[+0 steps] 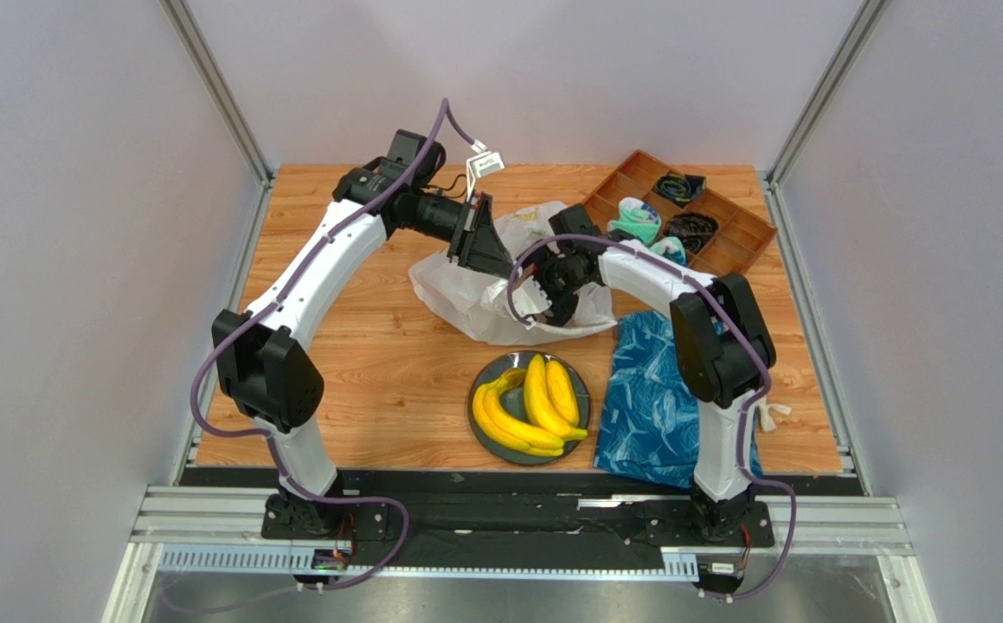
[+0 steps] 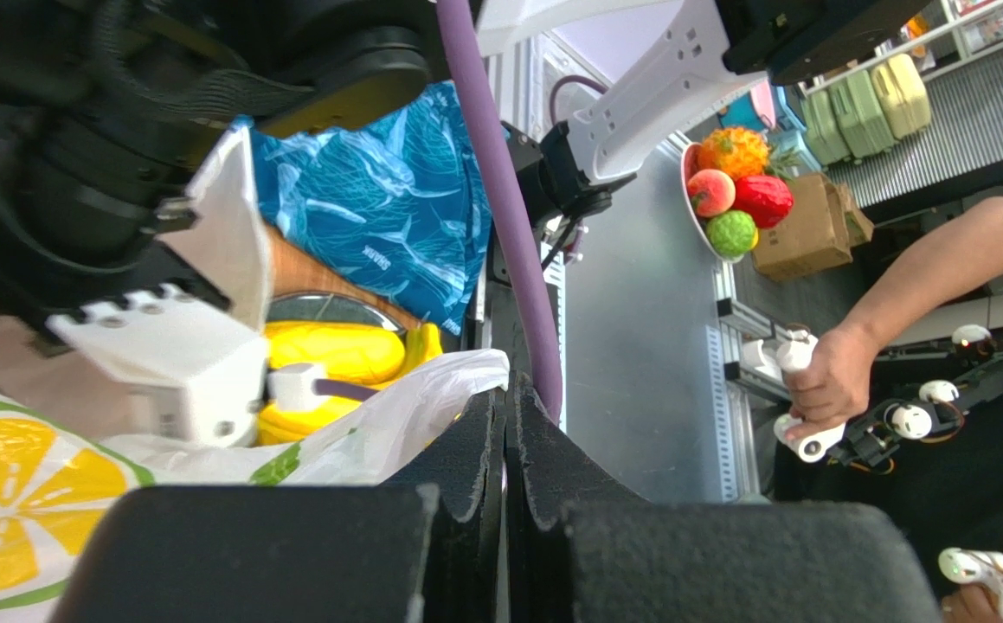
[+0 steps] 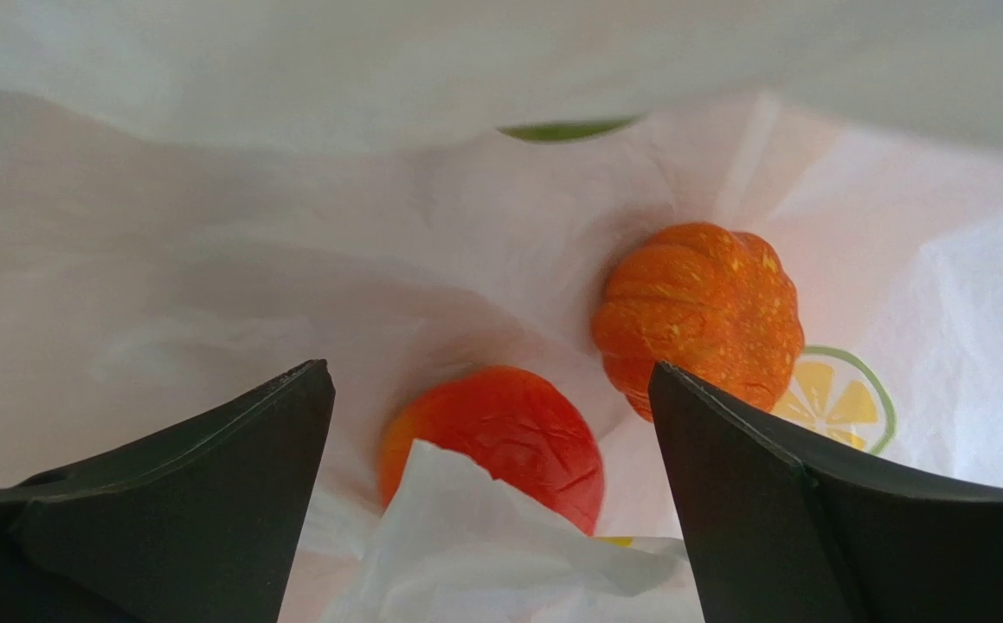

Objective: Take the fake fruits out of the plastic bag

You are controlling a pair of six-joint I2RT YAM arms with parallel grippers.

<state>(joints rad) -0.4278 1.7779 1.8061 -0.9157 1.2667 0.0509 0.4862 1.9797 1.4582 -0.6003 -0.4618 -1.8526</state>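
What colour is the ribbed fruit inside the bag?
Ribbed fruit is orange, clearest in right wrist view.

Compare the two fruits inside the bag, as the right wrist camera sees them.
The red fruit is lightly creased; the orange fruit is ribbed like a pumpkin. A fold of the plastic bag covers the red fruit's lower part; the orange fruit shows almost whole. Both lie inside it.

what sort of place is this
Most likely a robotics lab test cell: a wooden tabletop boxed in by plain grey wall panels, two white robot arms bolted to an aluminium rail, and a person's hand gripping a white control handle.
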